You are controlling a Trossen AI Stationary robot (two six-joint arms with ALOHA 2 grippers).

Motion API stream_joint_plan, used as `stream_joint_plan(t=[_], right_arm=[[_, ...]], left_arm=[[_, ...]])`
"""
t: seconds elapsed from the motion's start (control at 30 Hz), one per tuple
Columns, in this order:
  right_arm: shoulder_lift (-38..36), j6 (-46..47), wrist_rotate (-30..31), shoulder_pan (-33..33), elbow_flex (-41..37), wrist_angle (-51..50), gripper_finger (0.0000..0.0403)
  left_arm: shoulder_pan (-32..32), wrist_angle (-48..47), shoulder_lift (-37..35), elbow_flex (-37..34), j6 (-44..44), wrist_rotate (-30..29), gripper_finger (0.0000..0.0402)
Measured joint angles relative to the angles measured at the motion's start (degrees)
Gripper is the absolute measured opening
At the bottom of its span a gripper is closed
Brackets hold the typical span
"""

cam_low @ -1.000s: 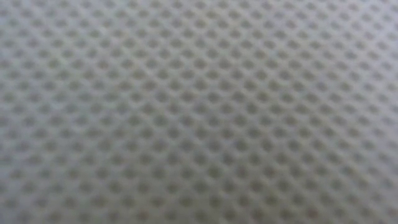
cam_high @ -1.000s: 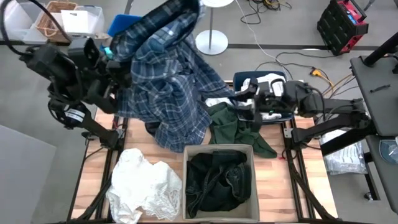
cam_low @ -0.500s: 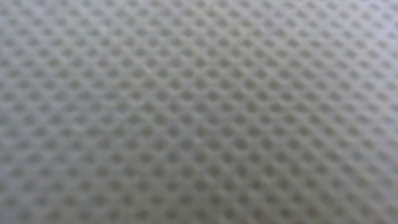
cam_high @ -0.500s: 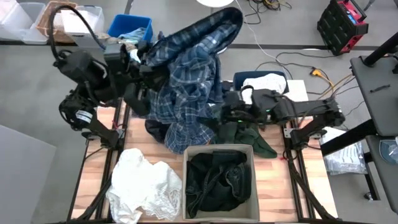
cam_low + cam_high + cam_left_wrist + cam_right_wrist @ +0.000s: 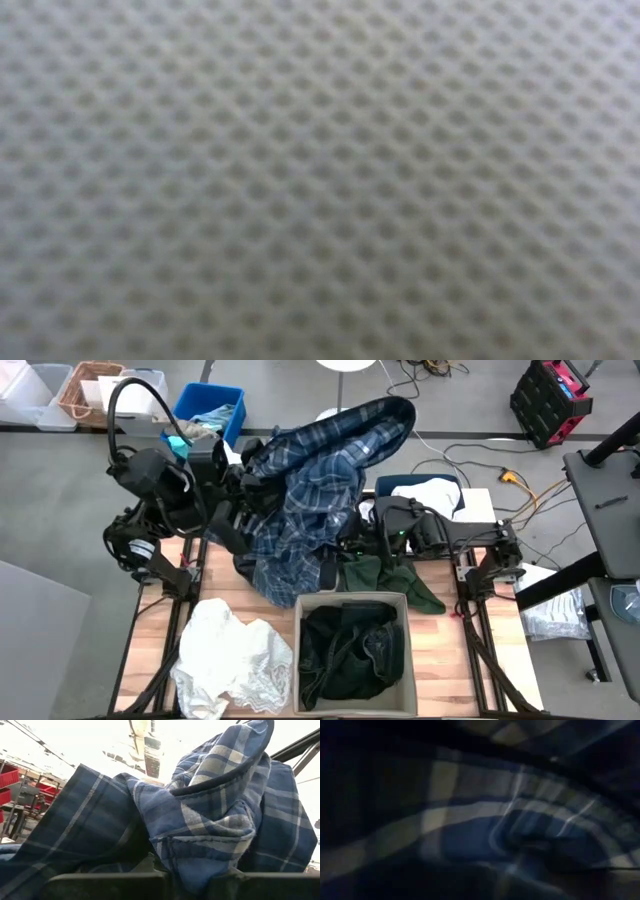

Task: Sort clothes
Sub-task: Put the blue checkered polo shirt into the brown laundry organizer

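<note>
My left gripper (image 5: 250,480) is shut on the blue-and-white plaid shirt (image 5: 310,490) and holds it high over the table's far left. The shirt's lower end (image 5: 275,585) reaches the table behind the bin. My right gripper (image 5: 342,552) has reached in from the right against the hanging shirt, and its wrist view shows only plaid cloth (image 5: 480,820) close up. A dark green garment (image 5: 385,575) lies under the right arm. A white pile (image 5: 230,660) lies at the near left. White mesh cloth (image 5: 320,180) fills the low view. My left gripper pinches a bunched fold of the plaid shirt (image 5: 195,870) between its two fingers (image 5: 105,884), several layers together. The collar and other folds stand up beyond the fingers. The rest of the shirt hangs slack below the gripper, with its lower end on the table.
A grey bin (image 5: 300,660) holding dark garments (image 5: 350,650) stands at the near middle. A white garment (image 5: 425,490) lies in a dark bin at the far right. A blue bin (image 5: 205,405) and clear boxes stand on the floor beyond the table.
My left gripper has carried the plaid shirt toward the table's right; the shirt has drawn together from a wide spread into a narrower hanging bundle. My right arm has moved toward the table's left, from over the white garment up against the shirt.
</note>
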Motion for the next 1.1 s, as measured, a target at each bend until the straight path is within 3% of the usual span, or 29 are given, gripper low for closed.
stream_joint_plan(t=[0.07, 0.2, 0.43, 0.63, 0.77, 0.9, 1.1], right_arm=[[0.6, -1.8, -0.7, 0.1, 1.4, 0.0, 0.0037], [0.2, -2.7, -0.8, 0.5, 2.3, -0.4, 0.0013], [-3.9, -2.7, -0.8, 1.6, 2.4, -2.3, 0.0009], [-7.2, -2.9, -0.8, 2.6, 2.5, -2.4, 0.0009], [-8.7, -3.3, -0.9, 3.3, 3.7, -2.5, 0.0009], [-9.3, -3.8, -2.1, 4.1, 6.1, -2.4, 0.0009], [-9.0, -3.7, -5.3, 4.9, 10.5, -2.5, 0.0009]], left_arm=[[0.0, 0.0, 0.0, 0.0, -0.3, 0.2, 0.0001], [0.0, -0.5, -0.5, 0.0, -2.9, -0.2, 0.0016], [0.0, -6.6, -4.7, 0.1, -4.1, -2.9, 0.0103], [0.1, -22.0, -8.4, 0.1, -3.4, -10.5, 0.021], [0.0, -32.1, -10.9, 0.0, -4.4, -11.6, 0.0266], [0.0, -41.8, -13.0, 0.1, -6.5, -11.5, 0.0297], [0.0, -56.5, -14.4, 0.0, -6.2, -10.8, 0.0306]])
